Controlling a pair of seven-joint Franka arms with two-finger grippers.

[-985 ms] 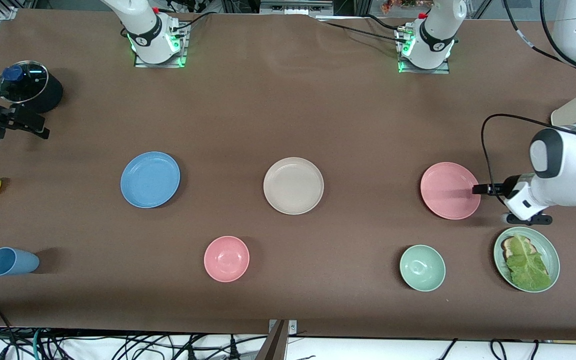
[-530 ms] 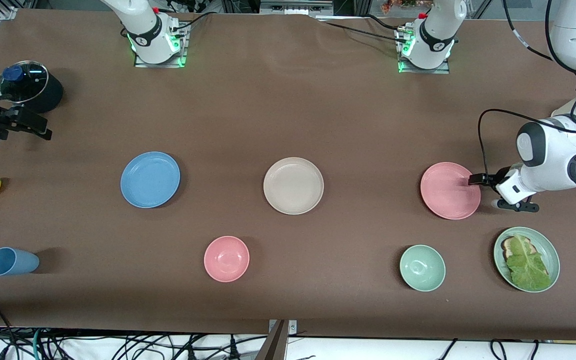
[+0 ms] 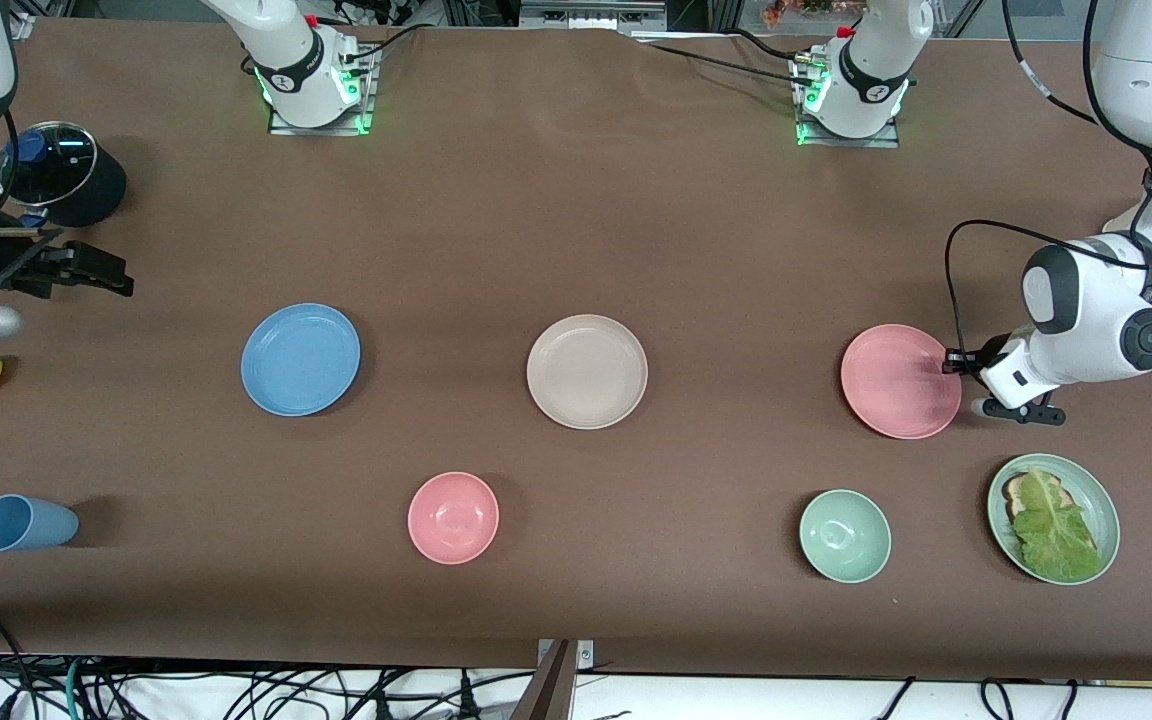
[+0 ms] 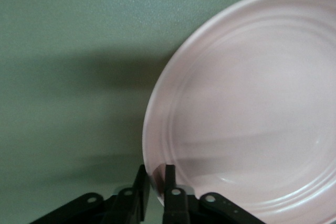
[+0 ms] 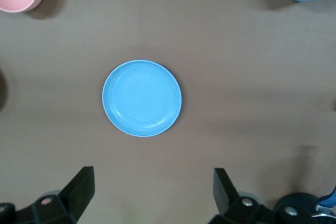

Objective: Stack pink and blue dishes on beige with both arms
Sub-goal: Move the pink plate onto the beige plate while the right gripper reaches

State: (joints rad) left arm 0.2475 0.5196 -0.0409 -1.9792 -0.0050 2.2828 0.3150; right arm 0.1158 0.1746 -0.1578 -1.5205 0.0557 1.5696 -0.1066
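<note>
Two grippers are at work here, and the relation that matters most is at the pink plate (image 3: 901, 381), which lies on the table toward the left arm's end, well apart from the beige plate (image 3: 587, 371) in the middle. The left gripper (image 4: 156, 182) has its fingers narrowed on the rim of this plate, on the edge that faces away from the beige plate; one finger is inside the rim and one outside, so I judge it is pinching the plate (the plate seems to rest on the table). To stack it, the move must go from there toward the beige plate, along the length of the table. The blue plate (image 3: 300, 359) lies toward the right arm's end, about as far from the front camera as the other two plates. The right gripper (image 5: 152, 192) hangs with its fingers wide apart, over the table near the dark pot (image 3: 61, 186), and the blue plate is a good way in front of it. The fingertips of the left gripper are hard to make out in the front view, and the right arm is cut off by the edge there.
</note>
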